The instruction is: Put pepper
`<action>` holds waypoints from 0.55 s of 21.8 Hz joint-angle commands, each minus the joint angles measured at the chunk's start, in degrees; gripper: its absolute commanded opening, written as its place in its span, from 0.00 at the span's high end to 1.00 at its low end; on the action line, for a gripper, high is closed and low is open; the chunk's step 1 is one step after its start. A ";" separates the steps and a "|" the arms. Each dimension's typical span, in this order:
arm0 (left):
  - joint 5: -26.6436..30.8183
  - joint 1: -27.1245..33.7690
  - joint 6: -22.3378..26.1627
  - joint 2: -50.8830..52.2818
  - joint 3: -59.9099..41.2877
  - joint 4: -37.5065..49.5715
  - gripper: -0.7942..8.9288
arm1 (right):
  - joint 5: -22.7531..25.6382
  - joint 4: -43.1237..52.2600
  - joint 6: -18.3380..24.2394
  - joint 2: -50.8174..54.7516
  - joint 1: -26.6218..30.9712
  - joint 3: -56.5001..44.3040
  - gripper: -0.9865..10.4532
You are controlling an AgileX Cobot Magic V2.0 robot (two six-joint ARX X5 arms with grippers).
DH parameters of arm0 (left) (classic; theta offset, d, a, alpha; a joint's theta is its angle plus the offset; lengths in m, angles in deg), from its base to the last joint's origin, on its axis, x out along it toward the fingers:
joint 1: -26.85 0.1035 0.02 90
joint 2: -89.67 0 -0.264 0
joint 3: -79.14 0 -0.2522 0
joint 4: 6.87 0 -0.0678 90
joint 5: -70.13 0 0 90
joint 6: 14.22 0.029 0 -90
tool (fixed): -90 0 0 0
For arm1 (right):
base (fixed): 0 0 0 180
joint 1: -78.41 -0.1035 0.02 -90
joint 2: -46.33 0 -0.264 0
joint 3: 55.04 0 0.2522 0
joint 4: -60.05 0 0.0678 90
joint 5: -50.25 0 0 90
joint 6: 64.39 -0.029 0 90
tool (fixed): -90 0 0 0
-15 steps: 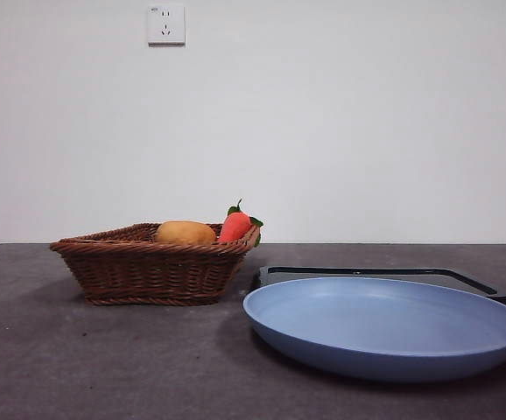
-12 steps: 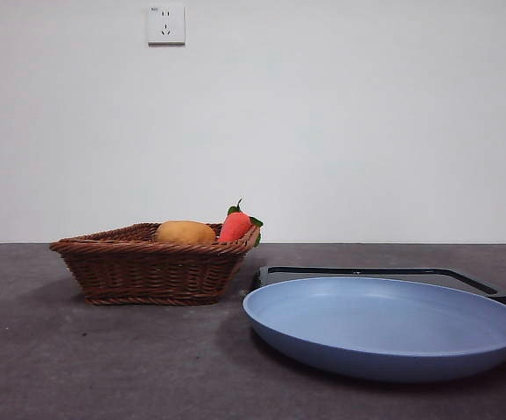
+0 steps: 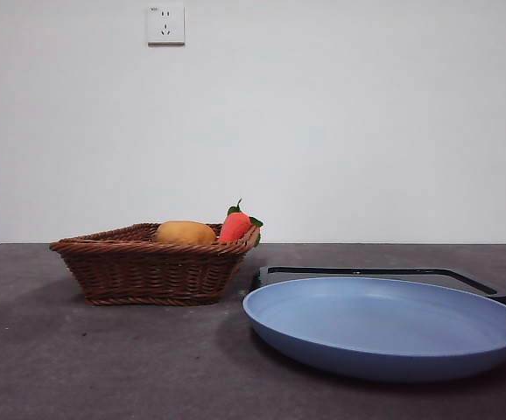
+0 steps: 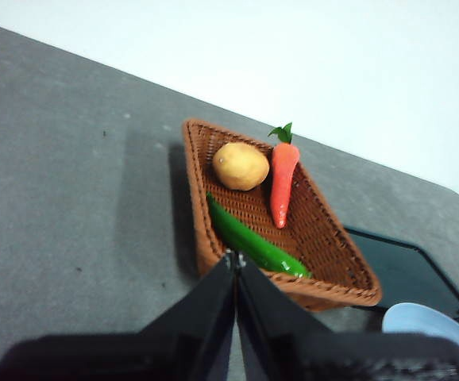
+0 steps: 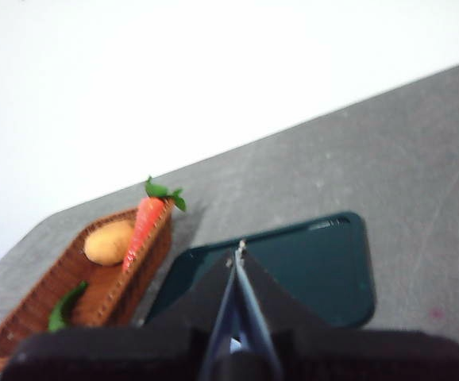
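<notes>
The green pepper (image 4: 253,240) lies in the brown wicker basket (image 4: 196,206) along its near side, beside a tan potato (image 4: 241,165) and a red-orange carrot (image 4: 283,182). A bit of the pepper shows in the right wrist view (image 5: 64,309). In the front view the basket (image 3: 152,273) hides the pepper; only the potato (image 3: 186,233) and carrot (image 3: 235,225) show above its rim. My left gripper (image 4: 235,258) is shut and empty, held above the table short of the basket. My right gripper (image 5: 238,252) is shut and empty, above the table short of the dark tray (image 5: 309,270).
A large blue plate (image 3: 386,325) sits at the front right, with a dark flat tray (image 3: 463,280) behind it. The plate's edge shows in the left wrist view (image 4: 428,325). A wall socket (image 3: 165,24) is on the white wall.
</notes>
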 commanded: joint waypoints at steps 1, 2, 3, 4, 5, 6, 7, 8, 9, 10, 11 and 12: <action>-1.51 0.15 0.11 -3.08 3.72 -1.68 0.91 | -0.09 -2.27 -0.76 -3.32 -0.09 4.92 0.91; -2.71 0.15 0.70 -4.81 5.31 -2.29 0.91 | -0.13 -4.31 -0.33 -5.20 -0.09 7.48 0.91; -3.48 0.15 1.44 -6.10 6.60 -2.95 0.91 | -0.24 -5.95 0.15 -6.67 -0.09 9.38 0.91; -4.33 0.15 2.05 -7.37 7.87 -3.78 0.91 | -0.79 -7.80 0.90 -8.17 -0.09 11.34 0.91; -5.42 0.15 3.06 -9.18 9.70 -5.07 0.91 | -2.05 -10.23 2.34 -10.23 -0.09 13.94 0.91; -6.05 0.15 4.13 -10.60 11.15 -6.29 0.91 | -3.13 -12.37 3.28 -11.87 -0.09 15.96 0.91; -6.84 0.15 5.44 -12.20 12.85 -7.89 0.91 | -4.15 -14.99 4.39 -13.75 -0.09 18.23 0.91; -7.61 0.15 6.99 -13.81 14.49 -9.46 0.91 | -4.94 -18.08 5.79 -15.72 -0.09 20.68 0.91; -8.35 0.13 8.22 -15.17 15.93 -10.97 0.91 | -5.51 -20.48 6.84 -17.14 -0.09 22.47 0.91; -9.22 0.15 9.70 -16.59 17.44 -12.63 0.91 | -6.45 -23.32 8.48 -18.82 -0.09 24.50 0.91; -10.16 0.13 11.23 -18.16 19.15 -14.67 0.91 | -7.72 -26.32 10.23 -20.63 -0.09 26.58 0.91; -10.75 0.13 12.63 -19.54 20.59 -16.52 0.91 | -8.33 -28.94 11.58 -22.12 -0.09 28.26 0.91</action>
